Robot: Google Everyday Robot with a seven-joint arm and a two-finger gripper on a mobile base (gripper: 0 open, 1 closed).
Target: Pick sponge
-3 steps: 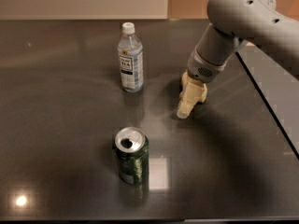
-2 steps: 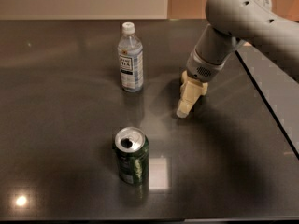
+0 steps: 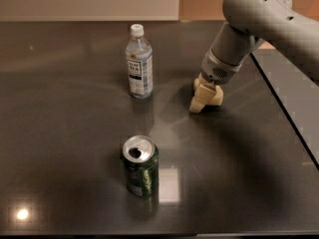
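My gripper is cream-coloured and hangs from the grey arm. It points down at the dark table, right of the middle, with its tip on or just above the surface. I cannot make out the sponge as a separate thing. It is hidden at the gripper or out of view.
A clear plastic water bottle with a white cap stands upright left of the gripper. A green drink can with an opened top stands nearer the front, left of centre. A seam runs diagonally along the table's right side.
The gripper's tip has moved slightly up and back in the picture. The bottle and the can have not moved.
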